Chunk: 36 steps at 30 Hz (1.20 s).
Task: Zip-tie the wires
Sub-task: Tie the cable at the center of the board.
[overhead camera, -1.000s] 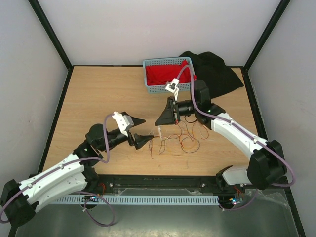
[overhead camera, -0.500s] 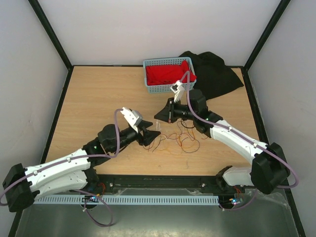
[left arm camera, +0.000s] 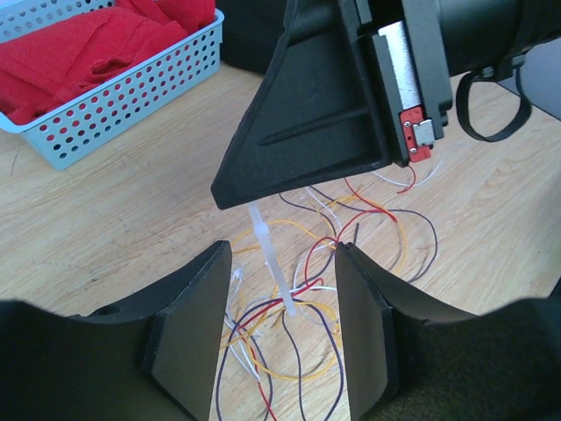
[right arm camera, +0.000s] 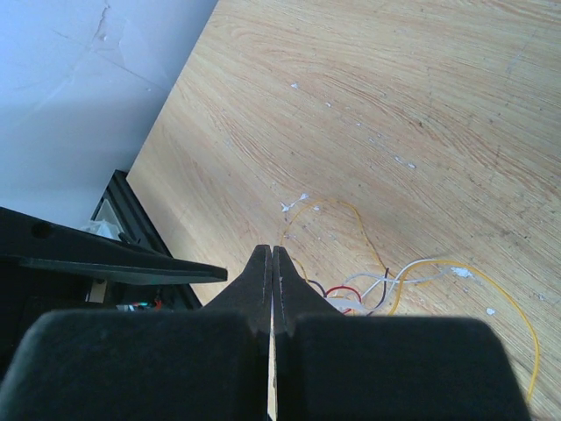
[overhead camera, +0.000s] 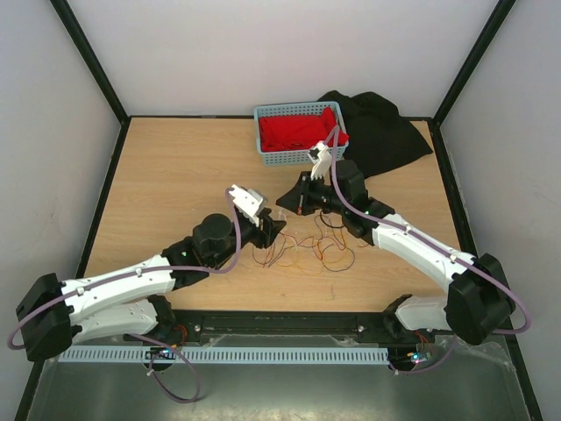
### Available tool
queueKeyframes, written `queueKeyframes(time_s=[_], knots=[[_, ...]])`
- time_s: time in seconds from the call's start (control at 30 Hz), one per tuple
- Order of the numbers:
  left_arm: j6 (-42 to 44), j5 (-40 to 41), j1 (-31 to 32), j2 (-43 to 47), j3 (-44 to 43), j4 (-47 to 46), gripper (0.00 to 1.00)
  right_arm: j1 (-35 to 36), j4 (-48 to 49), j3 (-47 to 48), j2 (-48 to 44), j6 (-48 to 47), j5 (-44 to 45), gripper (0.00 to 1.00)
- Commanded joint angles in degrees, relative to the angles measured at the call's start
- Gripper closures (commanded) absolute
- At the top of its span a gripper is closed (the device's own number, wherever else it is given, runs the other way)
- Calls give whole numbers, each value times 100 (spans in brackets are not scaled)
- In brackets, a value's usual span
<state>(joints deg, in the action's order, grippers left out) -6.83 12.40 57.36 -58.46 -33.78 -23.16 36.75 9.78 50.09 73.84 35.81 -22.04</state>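
The wires lie in a loose curly tangle of red, yellow, dark and white strands on the wooden table; they also show in the left wrist view and the right wrist view. My right gripper is shut on the zip tie, a whitish strip hanging down from its tip with its lower end above the wires. In the right wrist view the right gripper shows a pale sliver between its shut fingers. My left gripper is open, its jaws either side of the zip tie's lower end without touching it.
A light blue basket holding red cloth stands at the back centre and shows in the left wrist view. A black cloth lies at the back right. Bare wood lies left of the wires.
My left arm has reached right and forward until its open jaws straddle the zip tie. My right gripper has shifted slightly back with the zip tie still in it.
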Motion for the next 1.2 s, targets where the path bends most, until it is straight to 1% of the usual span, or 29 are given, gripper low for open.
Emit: queueKeyframes(time_s=[0.0,0.27,0.43,0.53,0.8,1.07,1.17], knots=[[60,239,25,-160,-270,-43,47,29,-14,-7,-207,95,77,100],[46,401,24,-358,-390,-49,50,67,55,-60,-211,195,62,100],[52,502,29,-477,-461,-51,57,95,86,-95,-202,227,73,100],[49,533,20,-548,-504,-52,59,112,102,-120,-207,237,72,100],[-8,529,-7,-710,-533,-58,71,137,171,-165,-225,306,59,100],[-52,456,-41,-671,-444,-57,93,139,167,-192,-250,268,202,100],[-68,405,-42,-624,-384,-57,98,139,111,-95,-242,148,348,100]])
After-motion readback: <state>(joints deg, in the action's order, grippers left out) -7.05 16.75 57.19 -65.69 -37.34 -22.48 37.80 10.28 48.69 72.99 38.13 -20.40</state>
